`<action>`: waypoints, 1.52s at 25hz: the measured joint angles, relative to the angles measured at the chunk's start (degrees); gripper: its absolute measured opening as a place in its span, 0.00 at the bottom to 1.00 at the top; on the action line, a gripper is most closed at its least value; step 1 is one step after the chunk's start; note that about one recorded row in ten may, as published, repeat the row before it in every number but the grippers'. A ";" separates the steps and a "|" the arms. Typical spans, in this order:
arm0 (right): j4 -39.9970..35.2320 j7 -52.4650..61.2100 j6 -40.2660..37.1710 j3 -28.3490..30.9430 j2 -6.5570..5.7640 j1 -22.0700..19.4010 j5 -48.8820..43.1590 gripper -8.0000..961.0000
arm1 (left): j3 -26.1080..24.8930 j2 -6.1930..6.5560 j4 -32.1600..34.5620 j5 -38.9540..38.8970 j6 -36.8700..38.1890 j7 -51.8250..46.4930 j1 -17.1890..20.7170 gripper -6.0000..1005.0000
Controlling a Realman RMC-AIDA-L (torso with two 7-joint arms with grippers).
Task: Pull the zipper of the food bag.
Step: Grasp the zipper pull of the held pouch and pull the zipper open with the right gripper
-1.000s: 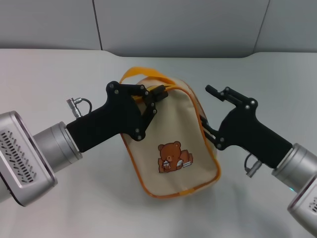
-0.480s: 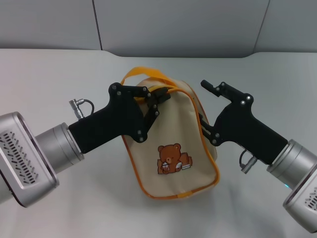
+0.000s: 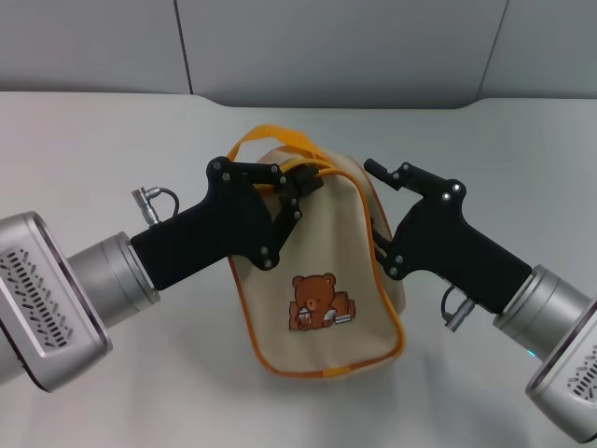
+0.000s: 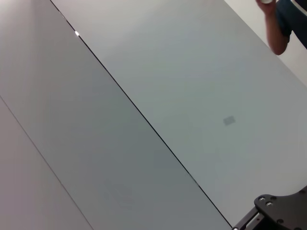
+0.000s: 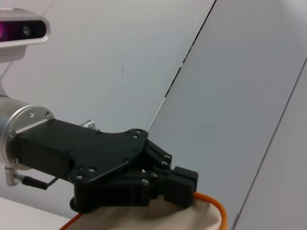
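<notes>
— Beige canvas, orange piping: the food bag (image 3: 322, 280) hung above the white table (image 3: 112, 149), bear patch (image 3: 314, 301) facing the head camera, squeezed between both arms.

— And the left gripper (image 3: 303, 182)?

— Pinched shut at the bag's top corner, right on the orange zipper (image 3: 312, 168) under the loop handle (image 3: 270, 138). The pull tab itself was hidden.

— The right gripper (image 3: 375, 210)?

— Partly open: one finger (image 3: 382, 171) above the bag's far edge, the other pressed against its side.

— Anything extra from the wrists?

— The right wrist view showed the left gripper (image 5: 184, 187) clamped on the orange rim (image 5: 216, 206); the left wrist view showed mostly wall.
</notes>
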 joint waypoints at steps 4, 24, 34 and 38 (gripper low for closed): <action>0.29 -0.02 0.01 0.15 0.02 -0.04 -0.03 0.45 | -0.01 -0.03 -0.01 0.00 0.14 0.00 0.07 0.13; 0.25 -0.65 -0.27 -0.08 0.01 -2.41 -0.03 0.01 | -0.05 -0.03 0.00 0.11 0.00 0.00 -0.24 0.14; -0.37 -0.82 -2.66 -3.11 -0.34 -13.77 -0.11 0.01 | -0.26 -0.02 0.00 0.07 -0.29 0.00 -0.29 0.15; -1.64 -0.81 -4.13 -4.94 -0.40 -17.64 -0.17 0.01 | -0.34 0.02 0.00 -0.01 -0.49 0.00 -0.26 0.15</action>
